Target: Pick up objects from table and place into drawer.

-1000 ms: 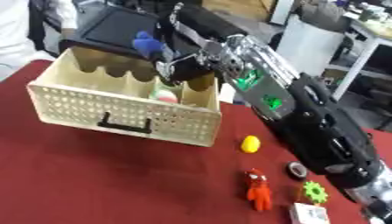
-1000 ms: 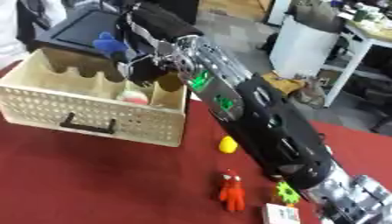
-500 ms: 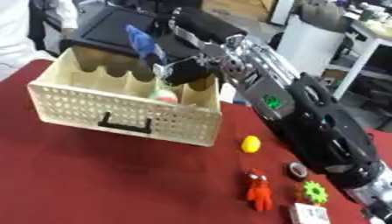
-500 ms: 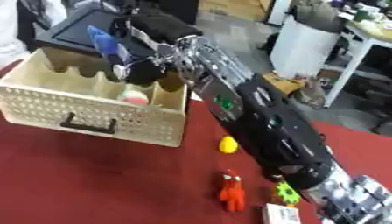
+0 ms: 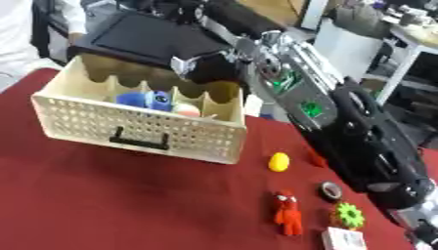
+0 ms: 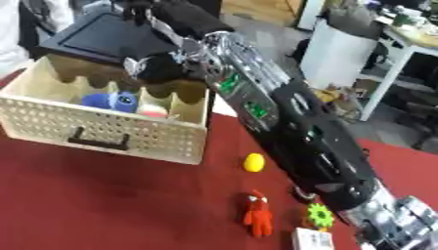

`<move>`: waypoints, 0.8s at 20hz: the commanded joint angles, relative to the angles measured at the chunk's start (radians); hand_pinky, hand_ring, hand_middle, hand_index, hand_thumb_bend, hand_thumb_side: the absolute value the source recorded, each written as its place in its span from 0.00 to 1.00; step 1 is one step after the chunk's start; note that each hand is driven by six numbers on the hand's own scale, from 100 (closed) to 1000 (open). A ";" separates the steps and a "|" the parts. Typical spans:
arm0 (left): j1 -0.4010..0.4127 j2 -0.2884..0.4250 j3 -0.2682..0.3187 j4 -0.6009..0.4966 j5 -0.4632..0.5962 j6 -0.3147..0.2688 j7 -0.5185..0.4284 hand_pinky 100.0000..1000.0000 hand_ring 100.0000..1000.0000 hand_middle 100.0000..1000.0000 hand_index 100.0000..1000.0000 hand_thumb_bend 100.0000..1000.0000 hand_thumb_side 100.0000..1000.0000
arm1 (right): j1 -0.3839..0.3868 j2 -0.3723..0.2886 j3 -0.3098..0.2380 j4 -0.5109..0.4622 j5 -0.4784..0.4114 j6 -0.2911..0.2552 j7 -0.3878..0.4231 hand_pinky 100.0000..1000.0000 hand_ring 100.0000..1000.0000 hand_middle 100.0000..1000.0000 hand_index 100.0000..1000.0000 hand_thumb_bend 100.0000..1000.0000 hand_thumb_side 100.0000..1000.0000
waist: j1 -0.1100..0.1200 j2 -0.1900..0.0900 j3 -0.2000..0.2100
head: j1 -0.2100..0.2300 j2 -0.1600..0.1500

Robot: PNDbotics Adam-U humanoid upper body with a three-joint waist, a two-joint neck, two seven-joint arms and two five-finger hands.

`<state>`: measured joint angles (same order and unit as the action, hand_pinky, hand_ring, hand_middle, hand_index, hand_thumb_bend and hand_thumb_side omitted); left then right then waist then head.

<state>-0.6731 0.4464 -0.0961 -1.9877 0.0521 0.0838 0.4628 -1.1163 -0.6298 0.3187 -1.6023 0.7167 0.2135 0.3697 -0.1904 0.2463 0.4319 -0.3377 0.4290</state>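
Observation:
A cream perforated drawer [image 5: 137, 133] with a black handle stands on the red tablecloth at the left. A blue plush toy [image 5: 145, 99] lies inside it, next to a pale pink-and-white ball [image 5: 185, 109]. My right arm runs from the lower right up to the drawer's back right corner. My right hand [image 5: 208, 72] hangs there above the rim, open and holding nothing, a little to the right of the blue toy. On the cloth lie a yellow egg shape [image 5: 279, 161], a red figure [image 5: 288, 215], a green gear [image 5: 349, 215] and a black ring [image 5: 330, 191]. No left hand shows.
A white card or small box [image 5: 345, 239] lies at the bottom right, and a small red piece [image 5: 317, 159] sits beside the arm. A black case [image 5: 141, 36] stands behind the drawer. White furniture [image 6: 334, 49] is at the far right, beyond the table.
The blue toy was held above the drawer and now lies inside it. My right hand has let go of it and stays over the drawer's back right corner.

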 commanded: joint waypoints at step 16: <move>0.021 0.019 0.011 -0.012 -0.017 0.009 0.012 0.15 0.07 0.11 0.74 0.00 1.00 | 0.191 -0.256 -0.214 -0.362 -0.375 0.179 -0.215 0.65 0.71 0.64 0.82 0.00 0.49 | 0.060 -0.046 -0.064 | 0.100 0.053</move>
<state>-0.6417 0.4467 -0.0950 -1.9877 0.0417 0.0920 0.4726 -0.9154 -0.8370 0.1364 -1.9269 0.3776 0.3800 0.1772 -0.1408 0.2209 0.3680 -0.2443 0.4758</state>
